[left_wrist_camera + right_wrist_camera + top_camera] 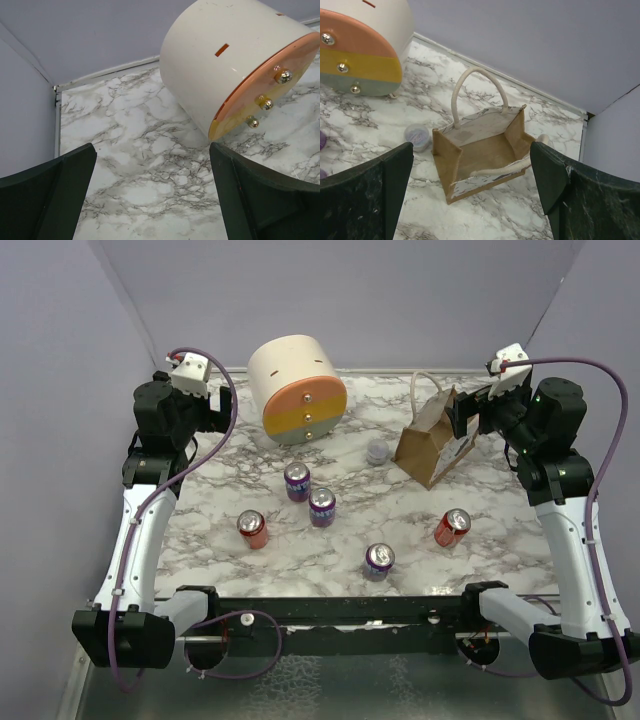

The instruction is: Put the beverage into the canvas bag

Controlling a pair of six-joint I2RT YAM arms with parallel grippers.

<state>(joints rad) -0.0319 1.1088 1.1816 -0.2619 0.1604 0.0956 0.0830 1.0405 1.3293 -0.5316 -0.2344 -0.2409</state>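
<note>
Above the canvas bag, the right hand gapes wide, empty.

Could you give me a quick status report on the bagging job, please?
Left tool, right tool open, empty. Canvas bag standing, mouth open, empty. Red can nearest it untouched; nothing between.

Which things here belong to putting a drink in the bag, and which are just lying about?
For the job:
canvas bag, open at the top
left red can
right red can
back purple can
middle purple can
front purple can
Any of the cans could be the drink.

Lying about:
cream drum with a striped face
small lidded pot
</note>
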